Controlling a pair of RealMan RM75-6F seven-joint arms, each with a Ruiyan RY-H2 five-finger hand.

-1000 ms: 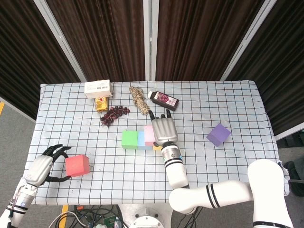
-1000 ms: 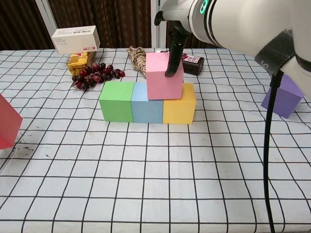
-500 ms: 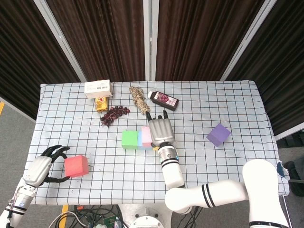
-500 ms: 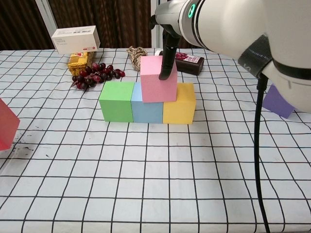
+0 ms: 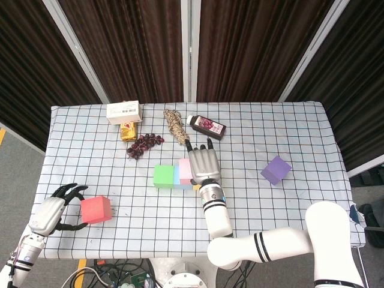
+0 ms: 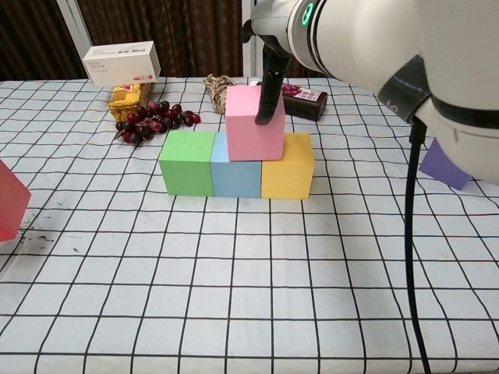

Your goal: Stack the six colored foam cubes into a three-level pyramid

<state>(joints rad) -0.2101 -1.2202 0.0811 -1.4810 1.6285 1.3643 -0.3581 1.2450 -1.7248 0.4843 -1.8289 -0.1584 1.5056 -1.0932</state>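
**Pink cube on the bottom row, right hand over it**

The pink foam cube (image 6: 253,124) sits on the light blue foam cube (image 6: 237,173) and yellow foam cube (image 6: 288,169), slightly tilted; the green foam cube (image 6: 188,162) adjoins the blue one. The right hand (image 5: 203,165) grips the pink cube from above, one finger (image 6: 271,86) down its face. The purple foam cube (image 5: 276,170) lies well apart. The left hand (image 5: 55,208) cups the red foam cube (image 5: 97,209), fingers curled on it, near the checked tablecloth's (image 5: 288,132) edge.
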